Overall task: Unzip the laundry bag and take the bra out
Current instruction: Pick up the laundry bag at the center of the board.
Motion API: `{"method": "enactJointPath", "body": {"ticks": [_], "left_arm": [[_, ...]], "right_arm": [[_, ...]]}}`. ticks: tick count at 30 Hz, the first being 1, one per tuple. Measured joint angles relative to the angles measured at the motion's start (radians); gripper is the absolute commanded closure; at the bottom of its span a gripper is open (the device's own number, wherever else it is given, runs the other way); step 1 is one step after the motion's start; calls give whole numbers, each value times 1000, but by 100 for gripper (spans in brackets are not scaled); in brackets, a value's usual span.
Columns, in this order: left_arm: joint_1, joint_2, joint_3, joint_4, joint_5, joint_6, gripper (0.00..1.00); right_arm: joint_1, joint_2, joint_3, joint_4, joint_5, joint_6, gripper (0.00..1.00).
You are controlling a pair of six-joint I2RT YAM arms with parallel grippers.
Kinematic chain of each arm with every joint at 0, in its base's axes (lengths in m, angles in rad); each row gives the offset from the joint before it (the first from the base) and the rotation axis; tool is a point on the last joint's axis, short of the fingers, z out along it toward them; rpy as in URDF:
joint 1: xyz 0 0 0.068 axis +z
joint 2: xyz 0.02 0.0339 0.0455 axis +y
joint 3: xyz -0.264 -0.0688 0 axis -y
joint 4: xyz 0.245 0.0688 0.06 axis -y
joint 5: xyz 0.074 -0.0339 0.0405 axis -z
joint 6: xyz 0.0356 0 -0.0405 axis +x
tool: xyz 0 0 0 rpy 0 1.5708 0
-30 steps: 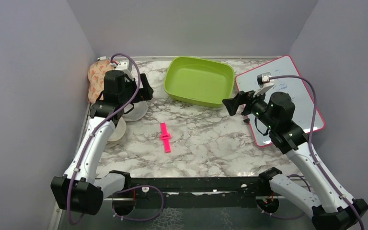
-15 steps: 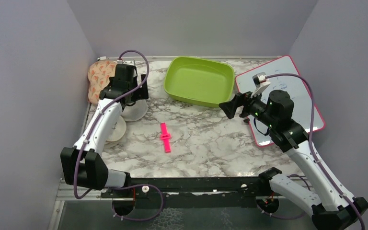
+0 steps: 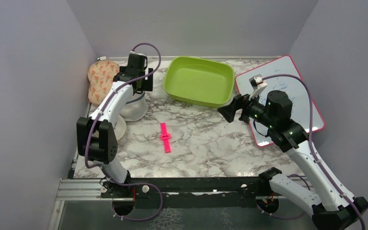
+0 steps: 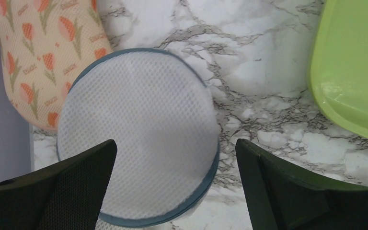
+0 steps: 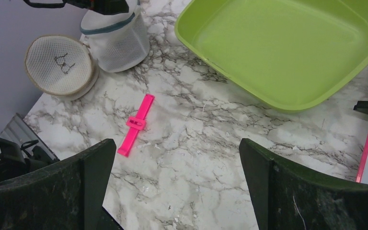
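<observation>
The laundry bag, a white mesh dome with a blue-grey zip rim, stands at the back left of the table. It fills the left wrist view, and the rim looks closed all round. My left gripper is open and empty, hovering straight above the bag without touching it. A peach floral mesh pouch lies outside the bag against the left wall. My right gripper is open and empty above the table's middle right.
A beige mesh case with a bra icon lies just in front of the bag. A pink clip lies mid-table. A green tub is at the back, and a whiteboard at the right.
My left arm has stretched toward the back, carrying its open gripper down over the laundry bag. My right gripper has drifted slightly left. The objects have not moved.
</observation>
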Motion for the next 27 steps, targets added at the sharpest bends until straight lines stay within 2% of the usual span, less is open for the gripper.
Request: {"method": "enactJointPath", "body": {"ticks": [1, 5, 11, 21, 27], "left_arm": [[-12, 22, 19, 0, -1, 10, 15], [-77, 107, 84, 5, -22, 43, 42], [-110, 181, 91, -5, -84, 63, 54], [-98, 190, 88, -6, -119, 81, 99], [-98, 177, 88, -13, -106, 98, 100]], "right_arm": [[0, 0, 0, -4, -2, 0, 0], [0, 0, 0, -10, -11, 3, 0], [0, 8, 15, -15, -16, 9, 0], [0, 8, 21, -33, -16, 11, 0], [0, 8, 21, -53, -16, 18, 0]]}}
